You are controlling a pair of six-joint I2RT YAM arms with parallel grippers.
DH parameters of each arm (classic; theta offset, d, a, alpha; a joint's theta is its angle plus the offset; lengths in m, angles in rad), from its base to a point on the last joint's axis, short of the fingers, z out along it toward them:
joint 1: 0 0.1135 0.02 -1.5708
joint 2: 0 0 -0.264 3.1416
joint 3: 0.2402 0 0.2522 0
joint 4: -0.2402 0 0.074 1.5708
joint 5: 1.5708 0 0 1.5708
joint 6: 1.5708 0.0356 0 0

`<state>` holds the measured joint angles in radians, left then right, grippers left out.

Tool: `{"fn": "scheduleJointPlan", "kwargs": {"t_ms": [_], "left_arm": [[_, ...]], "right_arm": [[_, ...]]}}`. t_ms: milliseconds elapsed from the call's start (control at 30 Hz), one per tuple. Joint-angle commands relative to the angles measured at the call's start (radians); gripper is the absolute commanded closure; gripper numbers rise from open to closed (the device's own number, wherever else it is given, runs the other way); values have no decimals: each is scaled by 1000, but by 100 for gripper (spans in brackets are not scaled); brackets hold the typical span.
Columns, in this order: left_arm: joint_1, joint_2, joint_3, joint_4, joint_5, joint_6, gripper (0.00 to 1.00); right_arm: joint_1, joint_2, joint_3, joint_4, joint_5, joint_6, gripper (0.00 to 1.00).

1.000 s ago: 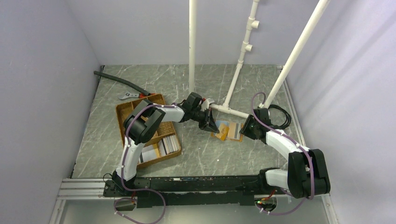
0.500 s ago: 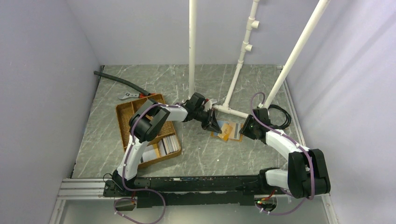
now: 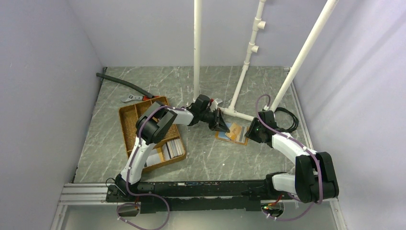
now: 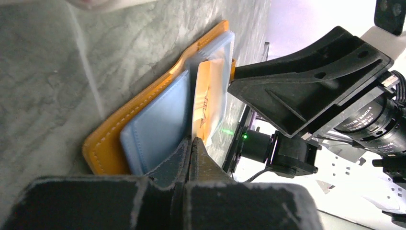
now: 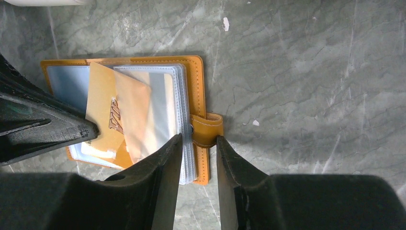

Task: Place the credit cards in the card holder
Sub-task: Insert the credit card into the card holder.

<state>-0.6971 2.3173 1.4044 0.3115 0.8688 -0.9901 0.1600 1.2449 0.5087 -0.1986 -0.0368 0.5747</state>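
sliding one card home, by the look of it: orange-and-white vip card [image 5: 103, 96] lying on the open card holder [image 5: 198, 81], far end tucked under a clear sleeve [image 5: 174, 91], near end sticking out toward the left fingers [image 4: 191, 148]. left fingers pressed together, tip right against the card's near edge; nipping a sliver of it or merely pushing, cannot tell. right fingers [image 5: 167, 158] apart, astride the holder's clasp tab [image 5: 208, 129], one resting on the sleeve stack, the other at the tab's outer side, squeezing nothing as far as can be seen; judged to be pinning the holder flat on the worktop [image 5: 311, 72]. holder lying flat and open between the two sets of fingers, blue pocket [image 4: 158, 120] just ahead of the left tip, right beside the card.

progress, as a judgement: this card partway in, not yet seated, a good part of it outside the sleeve. another card, with a grey stripe, already seated in the holder, though hard to be sure of any more through the cloudy sleeves. more credit cards [image 3: 171, 148] waiting in the woven tray [image 3: 125, 117], well behind the left fingers, down by that arm's elbow. most of the job left: finishing this insertion, then fetching and loading the rest one by one.
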Motion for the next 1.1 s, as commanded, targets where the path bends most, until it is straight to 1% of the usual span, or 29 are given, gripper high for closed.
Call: {"fn": "scheduleJointPlan", "kwargs": {"t_ms": [0,100,333,433,567,733,767,833,967,1000,1067], "left_arm": [[-15,7,36,49,-49,7,100],[-5,-4,41,-3,-44,35,100],[18,-17,58,-114,-41,41,100],[19,-6,43,-54,-29,-2,100],[21,-6,57,-100,-51,30,100],[38,-35,26,-121,-111,40,100],[38,-42,17,-115,-125,38,100],[34,-37,8,-84,-133,19,100],[15,-33,-16,-14,-136,-21,100],[12,-36,-19,-18,-144,-12,100],[7,-38,-13,-35,-145,3,100]], "right_arm": [[24,44,3,-22,-55,-38,67],[24,47,5,-22,-57,-41,68],[26,48,4,-14,-68,-47,67],[27,51,5,-14,-69,-47,67],[31,50,5,-14,-68,-49,67],[32,51,5,-12,-75,-51,67],[32,50,5,-12,-80,-53,65],[33,41,4,-12,-83,-51,58],[34,4,-2,-13,-92,-45,41],[33,-8,-5,-13,-91,-45,39],[34,-29,-5,-21,-83,-41,38]]}}
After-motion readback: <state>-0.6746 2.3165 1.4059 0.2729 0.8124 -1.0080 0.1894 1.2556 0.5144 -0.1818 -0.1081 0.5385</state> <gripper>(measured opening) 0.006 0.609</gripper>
